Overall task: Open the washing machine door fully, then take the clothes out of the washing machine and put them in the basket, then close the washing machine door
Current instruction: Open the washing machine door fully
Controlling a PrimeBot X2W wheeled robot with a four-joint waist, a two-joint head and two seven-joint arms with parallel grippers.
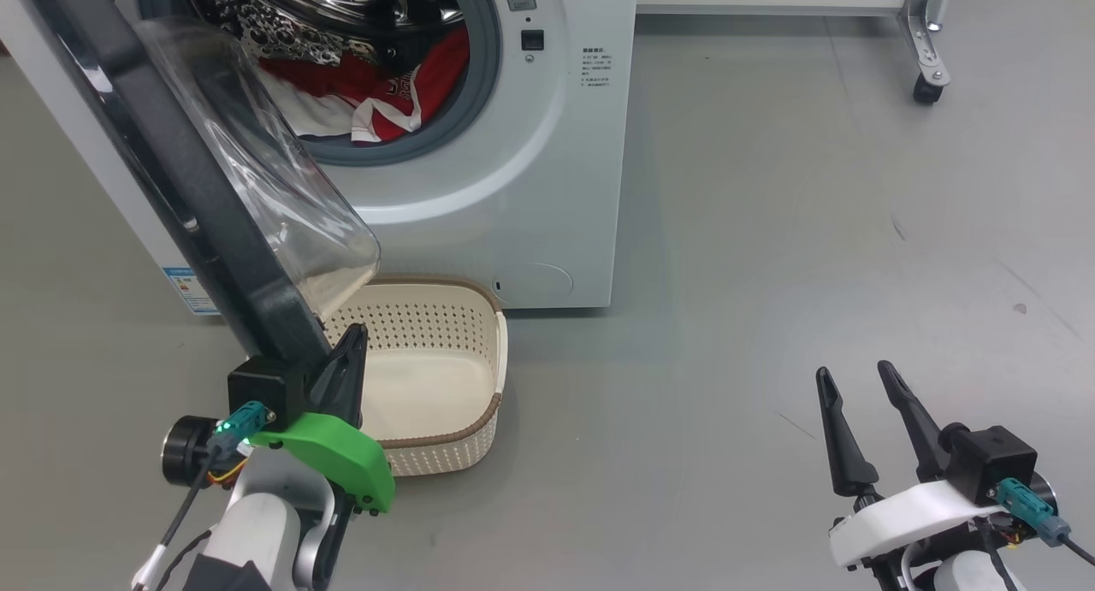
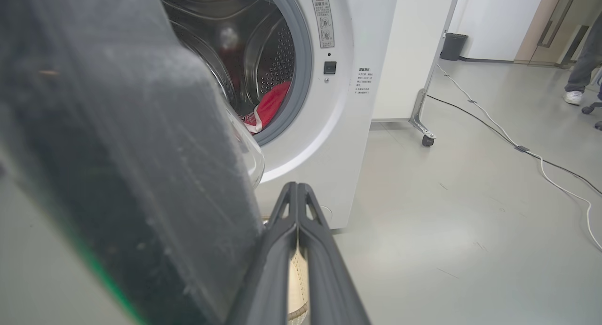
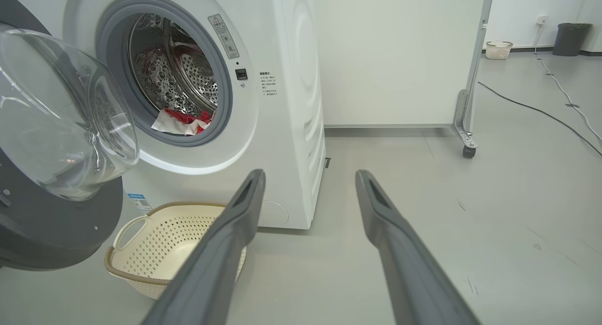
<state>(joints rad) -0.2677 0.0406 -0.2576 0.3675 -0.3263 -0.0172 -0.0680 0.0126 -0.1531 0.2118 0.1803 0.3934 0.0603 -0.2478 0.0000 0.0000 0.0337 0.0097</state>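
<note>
The white washing machine [image 1: 547, 189] stands at the top of the head view with its door [image 1: 197, 206] swung out toward the left, black rim edge-on and glass bowl [image 1: 265, 180] facing the drum. Red and white clothes [image 1: 385, 91] lie in the steel drum, and they show as clothes [image 3: 181, 120] in the right wrist view too. Below the door, on the floor, sits the cream basket [image 1: 428, 386], with nothing in it. My left gripper [image 1: 346, 351] is shut with nothing in it, fingers close against the inner side of the door's lower rim [image 2: 117, 165]. My right gripper [image 1: 855, 381] hangs open over bare floor at the lower right.
A white panel on a wheeled metal frame [image 1: 928, 78] stands right of the machine. Cables [image 2: 517, 148] run across the grey floor farther right. A person's foot [image 2: 574, 97] and a dark bin [image 2: 454, 45] are far off. Open floor lies between the machine and my right gripper.
</note>
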